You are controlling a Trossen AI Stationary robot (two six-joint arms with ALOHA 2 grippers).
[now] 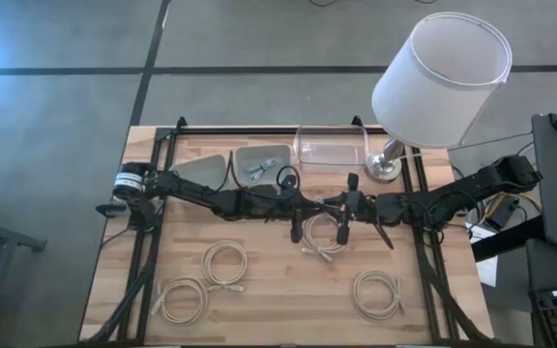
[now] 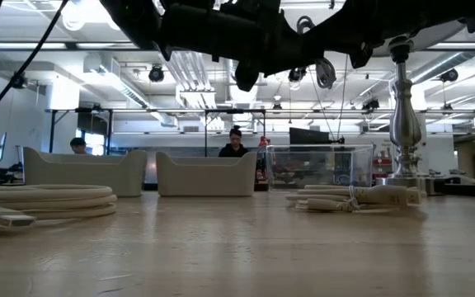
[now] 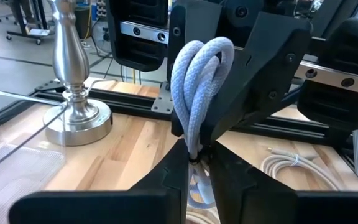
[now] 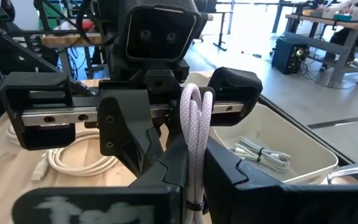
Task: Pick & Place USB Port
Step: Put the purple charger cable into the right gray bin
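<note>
Beside the lamp (image 1: 424,87), coiled cables (image 1: 376,293)

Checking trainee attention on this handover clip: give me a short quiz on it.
1. True or false: the silver lamp with the white shade stands on the left arm's side of the table.
2. What do the left gripper and right gripper both clamp? A) a white looped cable B) a screwdriver C) nothing
3. Which container holds a bundled cable: the clear plastic box, the pale tray beside it, or the far-left pale tray?
Key: 1 false; 2 A; 3 the pale tray beside the clear box.
</note>
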